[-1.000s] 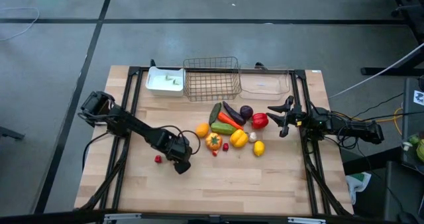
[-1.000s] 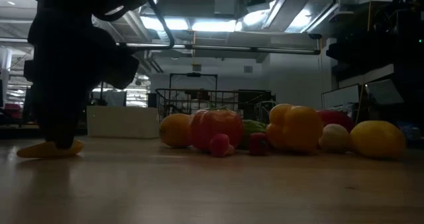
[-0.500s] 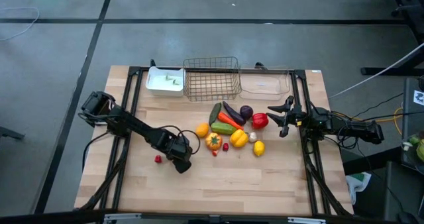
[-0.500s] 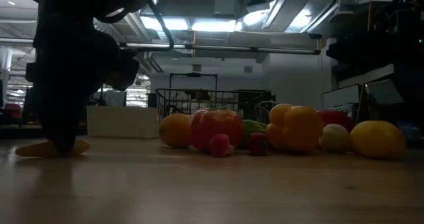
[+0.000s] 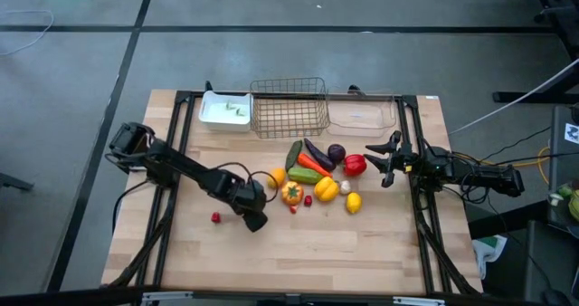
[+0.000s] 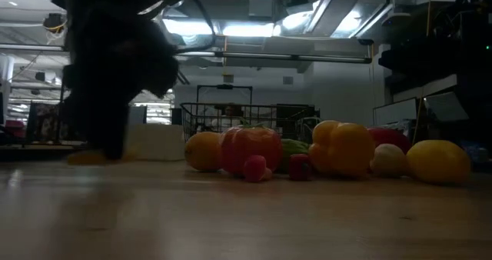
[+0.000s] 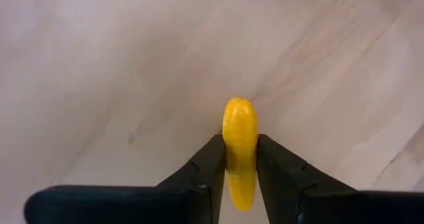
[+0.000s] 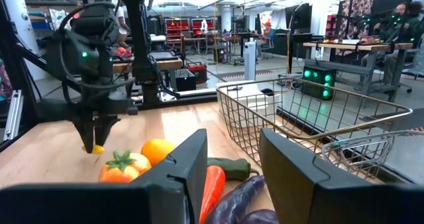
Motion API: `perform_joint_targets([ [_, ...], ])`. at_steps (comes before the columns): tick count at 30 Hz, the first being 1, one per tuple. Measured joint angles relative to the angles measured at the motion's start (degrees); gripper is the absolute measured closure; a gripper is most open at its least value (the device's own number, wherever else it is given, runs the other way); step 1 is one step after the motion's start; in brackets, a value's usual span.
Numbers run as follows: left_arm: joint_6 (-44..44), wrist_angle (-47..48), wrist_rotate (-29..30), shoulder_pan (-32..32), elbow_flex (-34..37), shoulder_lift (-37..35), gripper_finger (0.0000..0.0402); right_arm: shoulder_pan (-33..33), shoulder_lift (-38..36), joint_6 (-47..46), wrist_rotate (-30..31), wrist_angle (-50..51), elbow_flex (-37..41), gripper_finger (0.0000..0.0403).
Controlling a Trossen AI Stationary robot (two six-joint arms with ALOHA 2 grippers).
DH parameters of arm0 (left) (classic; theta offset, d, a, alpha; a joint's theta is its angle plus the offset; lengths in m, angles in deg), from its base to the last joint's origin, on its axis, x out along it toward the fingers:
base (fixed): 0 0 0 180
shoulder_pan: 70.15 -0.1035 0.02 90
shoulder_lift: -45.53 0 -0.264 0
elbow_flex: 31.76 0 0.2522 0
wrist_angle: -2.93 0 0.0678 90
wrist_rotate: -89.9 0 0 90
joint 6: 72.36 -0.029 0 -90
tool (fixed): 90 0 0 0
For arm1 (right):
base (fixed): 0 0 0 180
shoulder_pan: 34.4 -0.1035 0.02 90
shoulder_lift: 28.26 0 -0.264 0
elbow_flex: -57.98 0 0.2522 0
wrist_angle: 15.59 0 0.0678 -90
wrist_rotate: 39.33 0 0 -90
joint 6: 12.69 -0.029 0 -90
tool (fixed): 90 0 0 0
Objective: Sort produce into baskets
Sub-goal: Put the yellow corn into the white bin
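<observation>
**Left arm lifted a small yellow piece off the table**

Since a second earlier, the left gripper [image 5: 256, 221] had shifted a little toward the produce pile and risen, its fingers [image 7: 211, 164] closing from wider apart onto a small yellow piece [image 7: 239, 151]. That piece was smooth, glossy and elongated with a rounded tip, pinched upright between the two dark fingers above the bare wooden table [image 5: 298, 252]. From the right wrist view it hung as a small yellow blob under the left gripper, clear of the wood, near an orange [image 8: 158, 150].

Three containers stood in a row along the far edge: one white tray [image 5: 225, 112], one wire-mesh basket [image 5: 289, 107] and one clear plastic bin [image 5: 362, 114]. The tray held two small green pieces; the basket and bin looked bare from above.

The pile at mid-table counted two long green vegetables [image 5: 294, 154], one dark eggplant [image 5: 317, 154], one purple onion [image 5: 336, 152], one carrot [image 5: 312, 164], one red pepper [image 5: 355, 165], one yellow pepper [image 5: 326, 189], one lemon [image 5: 353, 202], one orange and one orange-red tomato with a green top [image 5: 291, 193]. One tiny red piece [image 5: 216, 217] lay alone, well apart to the left of the gripper; at least one more sat beside the tomato.

The right gripper [image 5: 384, 160] waited just beside the red pepper, its fingers partly apart and holding nothing.
</observation>
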Motion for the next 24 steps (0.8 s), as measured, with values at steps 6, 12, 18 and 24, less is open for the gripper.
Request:
perform_joint_targets([
  [6, -4.4, 0.3, 0.2, -4.1, 0.0, -3.4, 0.033, 0.0, 0.0, 0.0, -0.1, 0.0, 0.0, 0.0265],
  [12, -10.3, 0.6, 0.7, -9.4, 0.0, -9.2, 0.0325, 0.0, 0.0, 0.0, 0.0, 0.0, 0.0, 0.0265],
  [18, -17.7, 1.0, 3.7, -16.4, 0.0, -15.9, 0.0328, 0.0, 0.0, 0.0, 0.0, 0.0, 0.0, 0.0265],
  [24, -25.6, 1.0, 7.2, -25.9, 0.0, -21.6, 0.0326, 0.0, 0.0, 0.0, 0.0, 0.0, 0.0, 0.0265],
])
